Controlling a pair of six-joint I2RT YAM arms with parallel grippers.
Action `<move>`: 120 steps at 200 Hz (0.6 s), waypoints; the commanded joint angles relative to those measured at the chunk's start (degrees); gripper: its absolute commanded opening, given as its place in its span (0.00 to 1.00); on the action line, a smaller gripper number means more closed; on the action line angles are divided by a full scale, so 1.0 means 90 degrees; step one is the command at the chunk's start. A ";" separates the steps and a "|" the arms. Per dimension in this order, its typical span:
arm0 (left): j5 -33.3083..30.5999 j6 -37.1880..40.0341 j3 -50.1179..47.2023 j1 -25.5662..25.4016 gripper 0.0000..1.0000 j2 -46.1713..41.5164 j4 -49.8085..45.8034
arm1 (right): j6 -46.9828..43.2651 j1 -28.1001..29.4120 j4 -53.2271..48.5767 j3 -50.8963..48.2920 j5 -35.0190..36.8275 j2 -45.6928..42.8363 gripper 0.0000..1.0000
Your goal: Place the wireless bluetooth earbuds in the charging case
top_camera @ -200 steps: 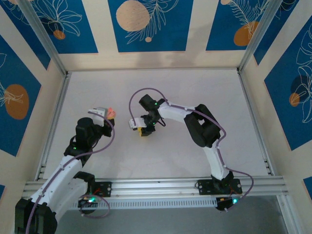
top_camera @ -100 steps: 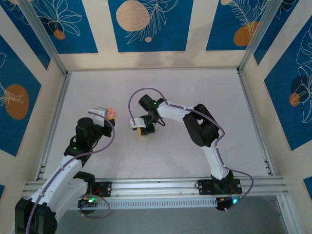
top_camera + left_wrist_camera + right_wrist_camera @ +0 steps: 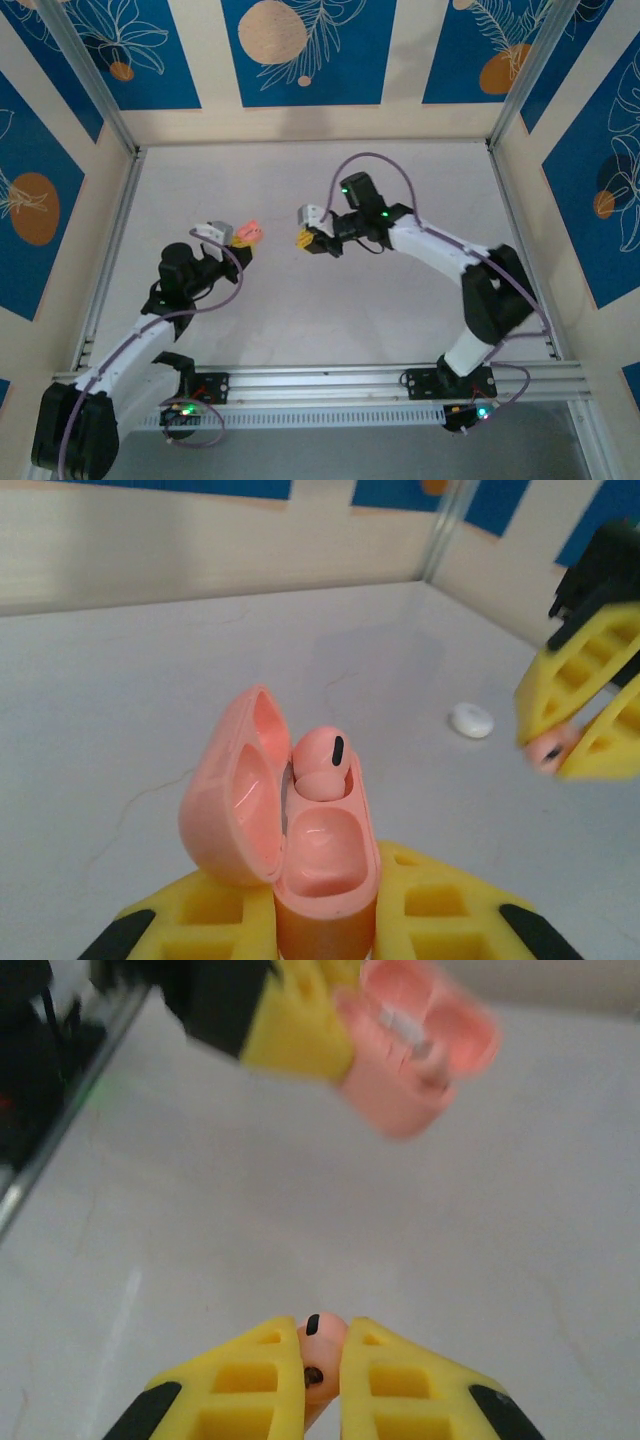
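Noting grips first: the left hand [image 3: 232,241] is closed on the base of the charging case [image 3: 325,880], holding it off the desk [image 3: 380,310] with the lid [image 3: 232,805] swung open to one side. The seated earbud [image 3: 322,764] fills the well farther from the left fingers; the empty well [image 3: 322,842] is the one nearer them. The right hand [image 3: 322,1372] is pinched narrow on the second earbud [image 3: 321,1340], whose rounded head pokes out past the fingertips. Its long axis appears to run back along the fingers. Key relation: in the top view the case lies to the left of the right hand, near but apart, with open air between. From the right wrist view the case sits ahead and up to the right, its wells turned toward the camera, though blurred. Judgement: the right arm is the mover and the left arm only the holder. The bud must go forward along its own axis into the empty well, so its tilt needs matching. Risk: clipping the lid or the seated earbud. A small white oval object [image 3: 471,720] lies on the desk beyond, not involved.
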 commanded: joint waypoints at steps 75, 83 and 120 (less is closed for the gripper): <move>0.1336 0.0390 0.0394 -0.1766 0.18 0.1756 0.3093 | 0.2684 -0.0416 0.3572 -0.1702 -0.1451 -0.1844 0.12; 0.1354 0.0341 0.0429 -0.1820 0.18 0.1891 0.3298 | 0.2756 -0.0416 0.3708 -0.1763 -0.1459 -0.1880 0.12; 0.1307 0.0181 0.0537 -0.2017 0.18 0.2298 0.4036 | 0.3047 -0.0373 0.4178 -0.1991 -0.1389 -0.1918 0.12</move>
